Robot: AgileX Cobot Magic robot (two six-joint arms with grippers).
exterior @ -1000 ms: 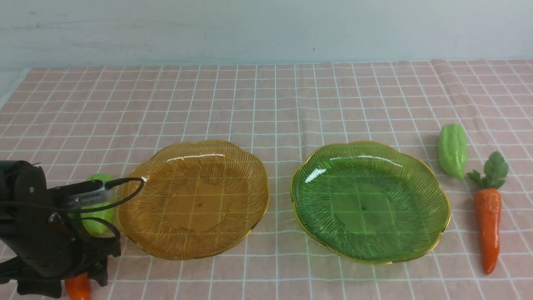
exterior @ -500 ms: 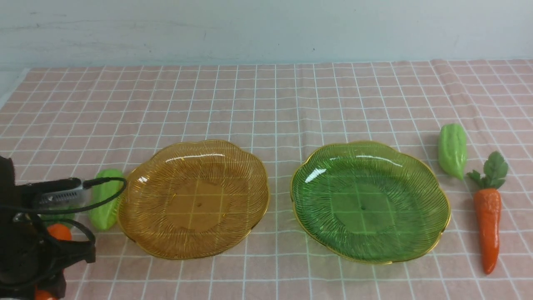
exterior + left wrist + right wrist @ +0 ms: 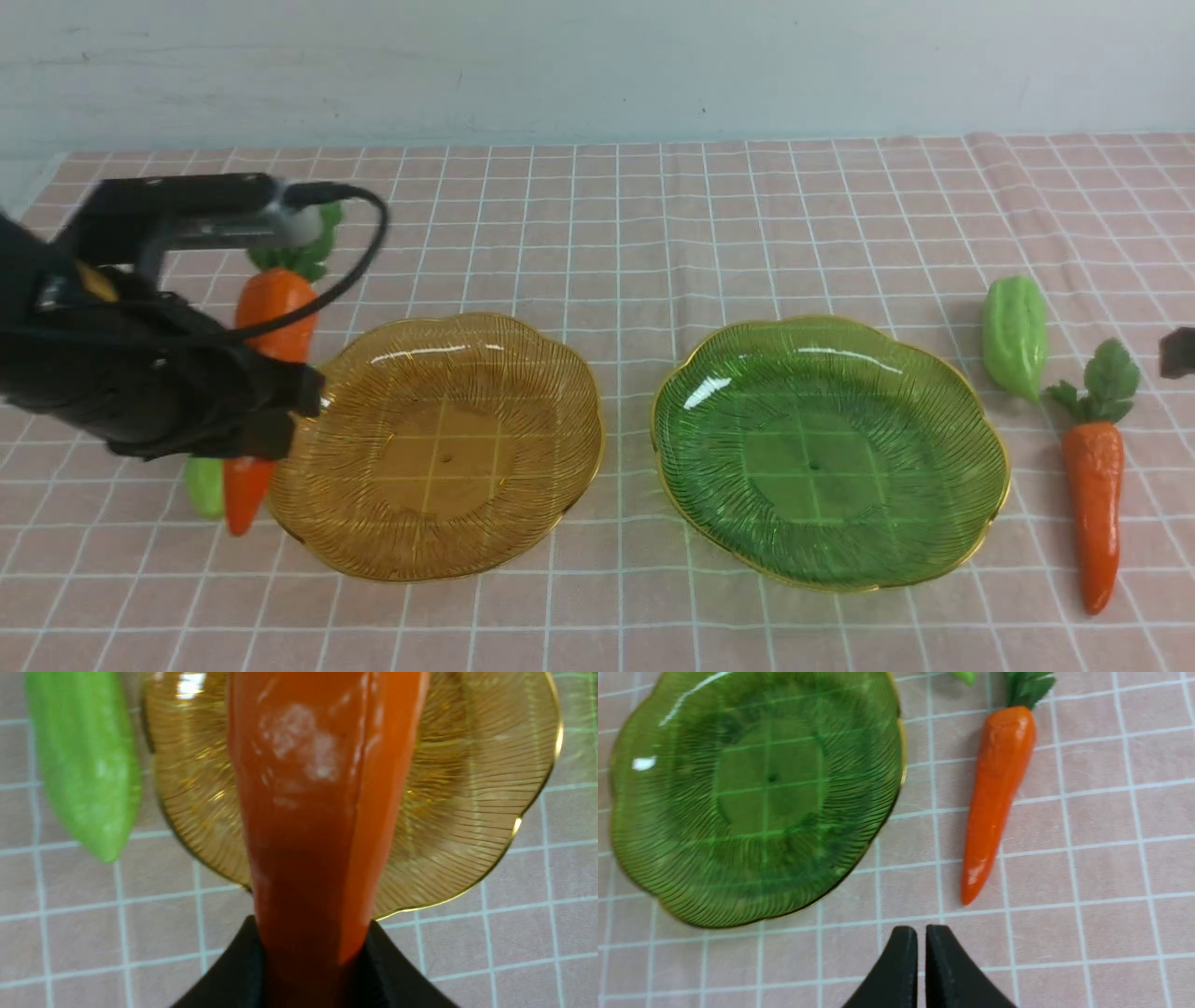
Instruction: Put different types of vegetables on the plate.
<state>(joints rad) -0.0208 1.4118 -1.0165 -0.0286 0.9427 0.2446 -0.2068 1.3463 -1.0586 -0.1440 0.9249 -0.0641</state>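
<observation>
While hanging tip-down, carrot (image 3: 271, 317): beside amber plate (image 3: 439, 558) rim
Left gripper (image 3: 313, 961): clamped on that carrot
Right gripper (image 3: 921, 961): jaws nearly touching, empty, near 1 lying carrot (image 3: 994, 793)

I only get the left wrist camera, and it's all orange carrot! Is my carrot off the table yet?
Observer: It looks so. The gripped carrot hangs tip-down, leaves up, beside the left rim of the amber plate.
Operator: Is there another plate?
Observer: Yes, a green plate sits right of the amber one.
Operator: More veggies?
Observer: A second carrot and a gourd lie on the cloth, right of the green plate.
</observation>
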